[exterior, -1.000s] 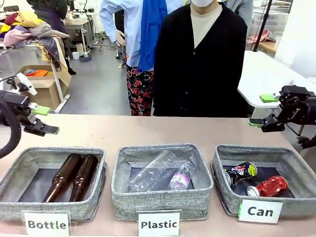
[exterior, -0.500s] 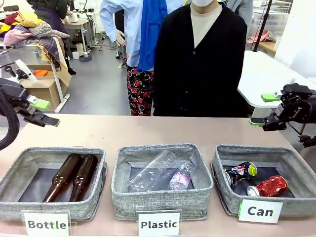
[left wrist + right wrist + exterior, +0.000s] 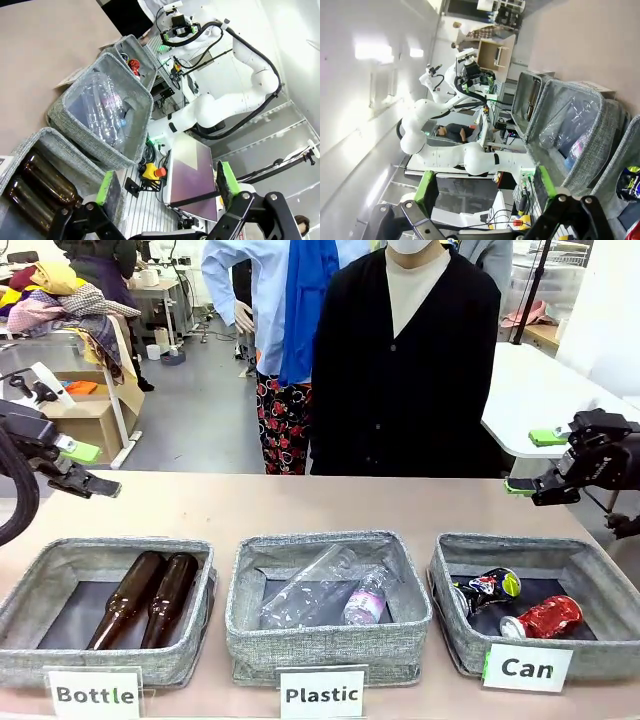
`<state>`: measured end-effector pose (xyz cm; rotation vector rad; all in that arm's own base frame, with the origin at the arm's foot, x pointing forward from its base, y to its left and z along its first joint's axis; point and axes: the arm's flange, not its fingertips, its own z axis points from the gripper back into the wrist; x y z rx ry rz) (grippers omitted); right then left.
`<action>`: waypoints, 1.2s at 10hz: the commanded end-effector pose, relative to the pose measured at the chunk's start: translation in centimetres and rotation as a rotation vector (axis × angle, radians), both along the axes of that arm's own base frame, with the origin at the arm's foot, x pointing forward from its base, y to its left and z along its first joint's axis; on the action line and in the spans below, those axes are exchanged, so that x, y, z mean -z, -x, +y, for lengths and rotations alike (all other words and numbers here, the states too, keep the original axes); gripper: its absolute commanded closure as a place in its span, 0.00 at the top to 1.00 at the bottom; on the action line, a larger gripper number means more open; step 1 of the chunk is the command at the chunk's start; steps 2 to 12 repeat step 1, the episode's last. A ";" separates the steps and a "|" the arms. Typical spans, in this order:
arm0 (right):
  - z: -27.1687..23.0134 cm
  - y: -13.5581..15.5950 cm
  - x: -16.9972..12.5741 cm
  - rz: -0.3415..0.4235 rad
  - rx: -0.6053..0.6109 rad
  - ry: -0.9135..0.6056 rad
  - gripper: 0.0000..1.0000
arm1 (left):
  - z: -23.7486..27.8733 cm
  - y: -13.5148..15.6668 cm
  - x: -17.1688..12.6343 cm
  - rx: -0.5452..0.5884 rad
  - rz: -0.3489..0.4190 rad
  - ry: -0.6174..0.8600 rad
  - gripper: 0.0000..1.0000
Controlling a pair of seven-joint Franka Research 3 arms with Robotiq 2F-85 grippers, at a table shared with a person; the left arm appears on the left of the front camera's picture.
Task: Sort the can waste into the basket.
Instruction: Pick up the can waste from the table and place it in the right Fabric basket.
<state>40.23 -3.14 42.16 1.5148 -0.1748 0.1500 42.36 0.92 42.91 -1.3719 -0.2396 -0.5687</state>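
counter: pinkish top with three grey fabric baskets in a row along your near edge, and a person in a black cardigan standing at the far side.
can basket: the basket labelled "can" is your landmark, the rightmost of the three; the plastic basket sits just left of it, the bottle basket well left.
cans: both already lie inside the can basket; the black can is at its left, the red can just right and nearer you, long axis running roughly left to right, silver end to the left.
right hand: right hand hangs above and behind the can basket's far rim, jaws spread, nothing between them; it is the nearer one.
left hand: left hand hangs far left of the can basket, beyond the bottle basket, jaws apart and empty.
next move: you appear to have no can left outside, so the sorting looks finished.
change: over the last second the left hand rose slightly; the right hand barely shifted; cans unmoved.
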 end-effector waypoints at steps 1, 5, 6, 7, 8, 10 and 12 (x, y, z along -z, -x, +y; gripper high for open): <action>0.0 0.1 -0.3 -0.005 -0.008 0.013 1.00 | 0.1 0.2 0.3 0.006 -0.014 -0.004 1.00; 0.0 0.1 -0.3 -0.005 -0.008 0.013 1.00 | 0.1 0.2 0.3 0.006 -0.014 -0.004 1.00; 0.0 0.1 -0.3 -0.005 -0.008 0.013 1.00 | 0.1 0.2 0.3 0.006 -0.014 -0.004 1.00; 0.0 0.1 -0.3 -0.005 -0.008 0.013 1.00 | 0.1 0.2 0.3 0.006 -0.014 -0.004 1.00; 0.0 0.1 -0.3 -0.005 -0.008 0.013 1.00 | 0.1 0.2 0.3 0.006 -0.014 -0.004 1.00; 0.0 0.1 -0.3 -0.005 -0.008 0.013 1.00 | 0.1 0.2 0.3 0.006 -0.014 -0.004 1.00; 0.0 0.1 -0.3 -0.005 -0.008 0.013 1.00 | 0.1 0.2 0.3 0.006 -0.014 -0.004 1.00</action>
